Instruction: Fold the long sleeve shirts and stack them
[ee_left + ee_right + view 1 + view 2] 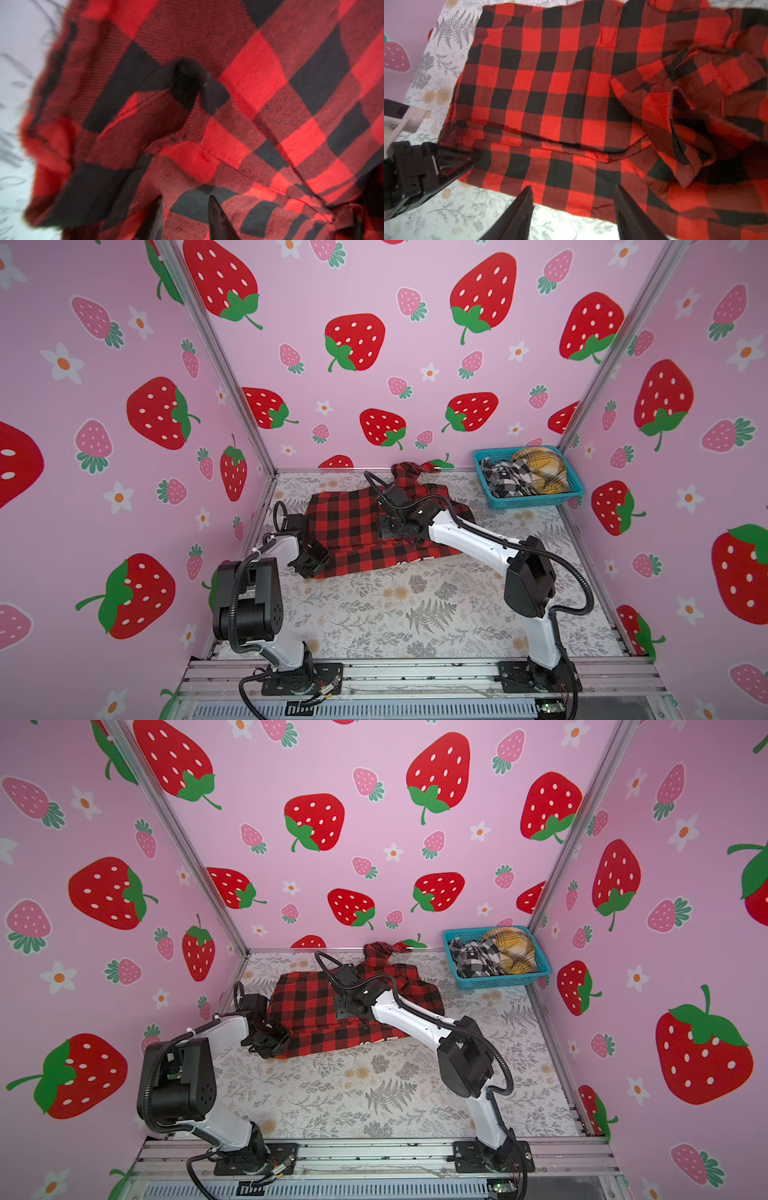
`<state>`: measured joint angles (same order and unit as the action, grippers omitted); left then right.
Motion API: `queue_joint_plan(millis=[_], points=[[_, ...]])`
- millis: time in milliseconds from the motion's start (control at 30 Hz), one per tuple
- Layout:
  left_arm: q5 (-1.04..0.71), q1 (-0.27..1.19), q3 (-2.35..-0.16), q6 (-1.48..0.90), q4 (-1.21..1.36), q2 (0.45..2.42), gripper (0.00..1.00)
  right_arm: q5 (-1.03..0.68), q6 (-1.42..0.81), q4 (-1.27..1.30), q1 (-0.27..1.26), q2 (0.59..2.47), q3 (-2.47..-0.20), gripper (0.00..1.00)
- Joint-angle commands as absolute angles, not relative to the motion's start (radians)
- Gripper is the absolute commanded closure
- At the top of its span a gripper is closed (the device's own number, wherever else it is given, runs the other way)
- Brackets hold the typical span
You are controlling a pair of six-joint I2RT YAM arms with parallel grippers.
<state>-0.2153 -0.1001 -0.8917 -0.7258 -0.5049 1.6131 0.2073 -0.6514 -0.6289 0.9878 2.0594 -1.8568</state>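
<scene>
red-and-black check shirt (353, 526) spread on table (415, 614), sleeve (409, 472) bunched at rear. left gripper (185, 199) spread at its near-left corner, wrist view blurred. right gripper (574, 191) spread above it, hidden under own wrist in both top views.

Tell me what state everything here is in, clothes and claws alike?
red-and-black shirt: spread on table, partly folded
black-and-white check shirt: crumpled in basket
mustard-yellow plaid shirt: crumpled in basket
turquoise basket: upright, holding two shirts
left gripper: open, at red-and-black shirt's edge
right gripper: open, over red-and-black shirt
</scene>
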Motion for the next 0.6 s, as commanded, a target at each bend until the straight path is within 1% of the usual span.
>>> queue_joint_plan(millis=[0, 33, 67, 133, 200, 267, 367, 567], points=[[-0.17, -0.051, -0.968, -0.693, -0.606, 1.543, 0.53, 0.303, -0.649, -0.724, 0.944, 1.954, -1.823, 0.32], [-0.171, -0.024, -0.996, -0.688, -0.613, 1.529, 0.51, 0.302, -0.643, -0.72, 0.929, 1.929, -1.793, 0.33], [-0.176, 0.0, -1.02, -0.684, -0.612, 1.519, 0.49, 0.282, -0.641, -0.716, 0.909, 1.912, -1.77, 0.36], [-0.181, 0.07, -1.089, -0.686, -0.608, 1.519, 0.44, 0.199, -0.64, -0.695, 0.841, 1.898, -1.714, 0.46], [-0.182, 0.143, -1.169, -0.683, -0.605, 1.552, 0.42, 0.115, -0.635, -0.647, 0.778, 1.899, -1.648, 0.56], [-0.189, 0.21, -1.268, -0.676, -0.611, 1.615, 0.42, 0.041, -0.634, -0.582, 0.717, 1.903, -1.585, 0.61], [-0.2, 0.298, -1.444, -0.654, -0.64, 1.737, 0.42, -0.035, -0.638, -0.516, 0.637, 1.921, -1.518, 0.65], [-0.218, 0.396, -1.78, -0.601, -0.709, 2.018, 0.38, -0.078, -0.668, -0.439, 0.553, 1.914, -1.398, 0.69]])
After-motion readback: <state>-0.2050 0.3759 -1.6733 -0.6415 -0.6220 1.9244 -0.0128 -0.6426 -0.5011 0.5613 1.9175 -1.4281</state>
